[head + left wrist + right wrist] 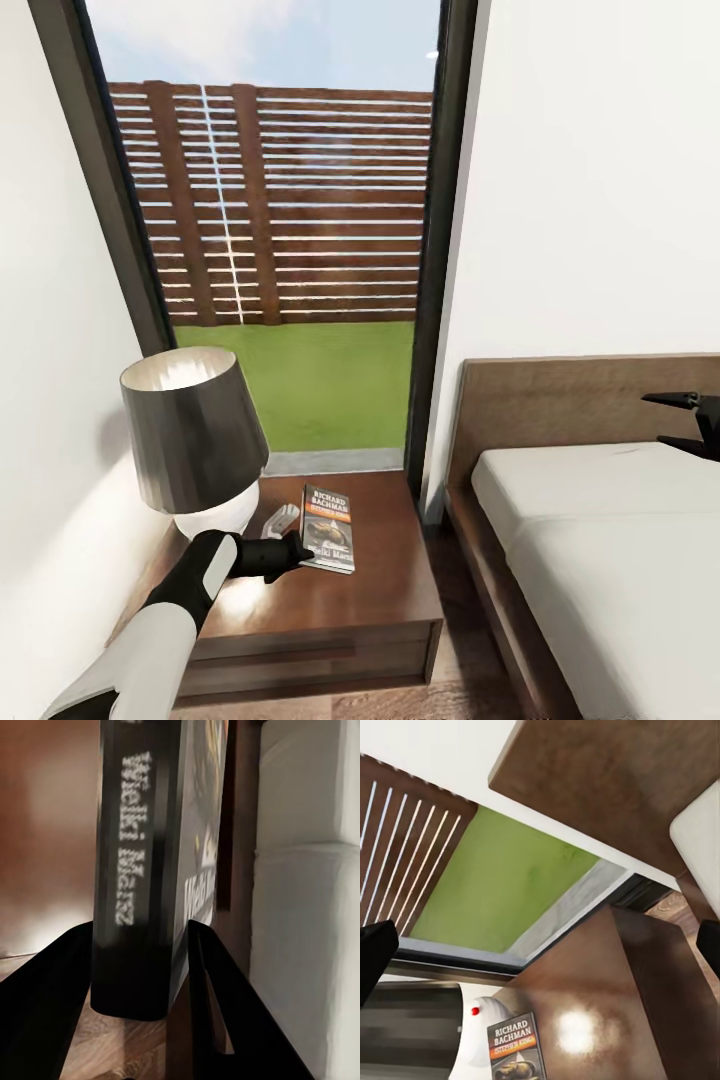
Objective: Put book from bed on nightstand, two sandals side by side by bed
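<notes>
One book (329, 527) was held above the nightstand (370, 600), with bare top toward the front and bed-side edges. The left tool (297, 552) had its fingers (217, 1005) closed on the book's near end. A lamp (195, 440) crowded the wall side. The right tool (680, 420) hung spread open, empty, over the bed (600, 560).

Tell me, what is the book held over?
The book is held over the nightstand, above its glossy brown top beside the lamp. The left gripper is closed on its near end. The wood right under the book is bare.
</notes>
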### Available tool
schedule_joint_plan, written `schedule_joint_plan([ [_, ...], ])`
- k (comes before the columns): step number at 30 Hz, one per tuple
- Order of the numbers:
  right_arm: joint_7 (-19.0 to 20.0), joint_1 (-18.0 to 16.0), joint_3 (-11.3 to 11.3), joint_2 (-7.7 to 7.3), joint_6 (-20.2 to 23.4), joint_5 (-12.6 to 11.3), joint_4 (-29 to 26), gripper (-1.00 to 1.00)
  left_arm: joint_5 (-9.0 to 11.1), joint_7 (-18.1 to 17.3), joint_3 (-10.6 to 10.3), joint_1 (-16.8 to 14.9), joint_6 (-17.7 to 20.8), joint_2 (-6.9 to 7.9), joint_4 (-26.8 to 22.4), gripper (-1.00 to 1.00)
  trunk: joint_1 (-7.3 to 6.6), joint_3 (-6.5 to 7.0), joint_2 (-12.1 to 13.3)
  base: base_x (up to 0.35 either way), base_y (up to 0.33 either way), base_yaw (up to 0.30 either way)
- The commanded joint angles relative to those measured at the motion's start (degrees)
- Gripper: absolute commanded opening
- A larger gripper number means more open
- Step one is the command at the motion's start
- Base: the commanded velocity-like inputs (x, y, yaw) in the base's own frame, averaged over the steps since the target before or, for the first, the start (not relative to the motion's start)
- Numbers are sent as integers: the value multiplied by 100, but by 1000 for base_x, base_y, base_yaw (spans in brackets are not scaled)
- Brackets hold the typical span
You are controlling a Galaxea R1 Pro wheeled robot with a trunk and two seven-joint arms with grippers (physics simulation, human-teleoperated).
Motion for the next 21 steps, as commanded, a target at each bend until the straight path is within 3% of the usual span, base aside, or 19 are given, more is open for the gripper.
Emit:
schedule_joint_plan([
  [1, 56, -12, 36, -6, 0, 19, 6, 100, 17, -3, 42, -5, 43, -7, -5, -100, 22, -25, -45, 0, 0, 0],
  [21, 56, -12, 40, 4, 0, 9, -3, 100, 17, -10, 42, -5, 30, -2, -5, -100, 461, -384, -847, 0, 0, 0],
])
